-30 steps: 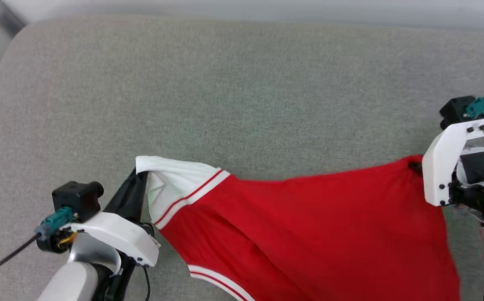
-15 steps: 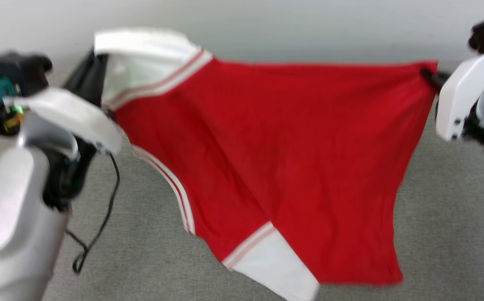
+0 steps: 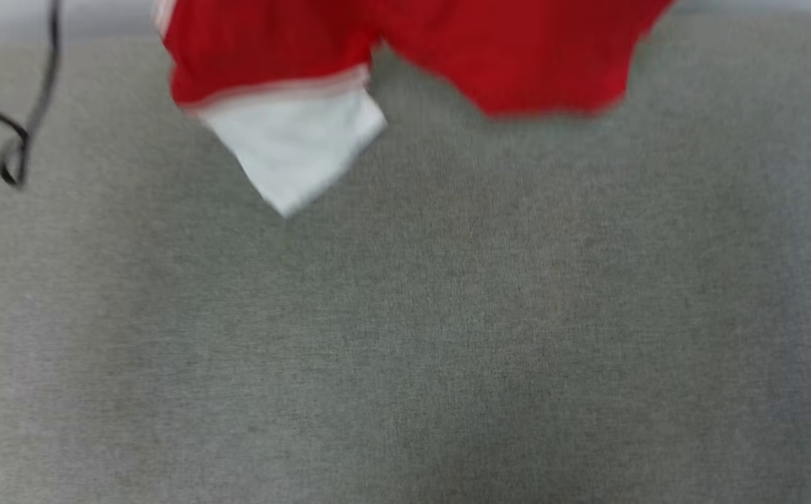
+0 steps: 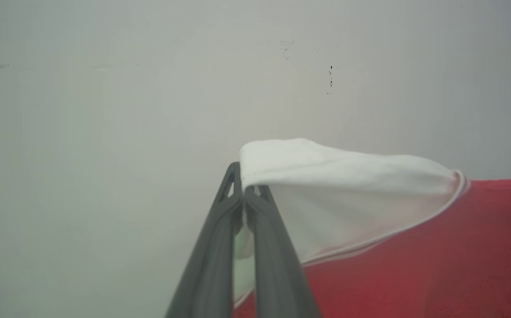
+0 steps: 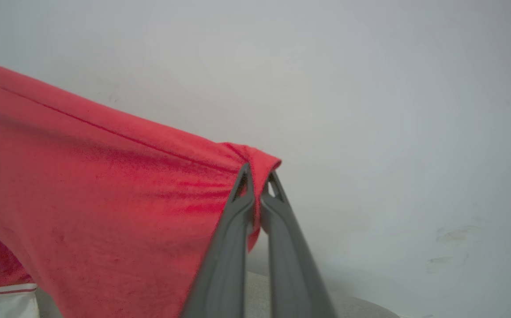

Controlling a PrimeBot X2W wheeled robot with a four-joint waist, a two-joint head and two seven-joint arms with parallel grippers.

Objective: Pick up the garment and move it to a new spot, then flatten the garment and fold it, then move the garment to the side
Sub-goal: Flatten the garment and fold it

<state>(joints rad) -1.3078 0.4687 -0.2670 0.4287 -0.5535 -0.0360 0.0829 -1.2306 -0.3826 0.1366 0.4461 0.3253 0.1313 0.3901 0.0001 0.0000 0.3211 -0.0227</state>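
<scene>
**Thin pinches, loose sleeve: risk of a bad landing**

Holding the shirt [image 3: 517, 63] up in the air above the grey cushion [image 3: 405, 315]: left gripper [image 4: 244, 185] pressed tight on a white sleeve edge, right gripper [image 5: 259, 176] pressed tight on a red corner. Could slip from either thin pinch if swung hard. Could land creased, dangling sleeve [image 3: 293, 147] tucked under, if lowered fast. Nothing here to count as a container.

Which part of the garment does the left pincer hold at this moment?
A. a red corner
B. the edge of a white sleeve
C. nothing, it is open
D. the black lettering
B: in the left wrist view the left pincer is shut on the edge of the white sleeve of the garment.
</scene>
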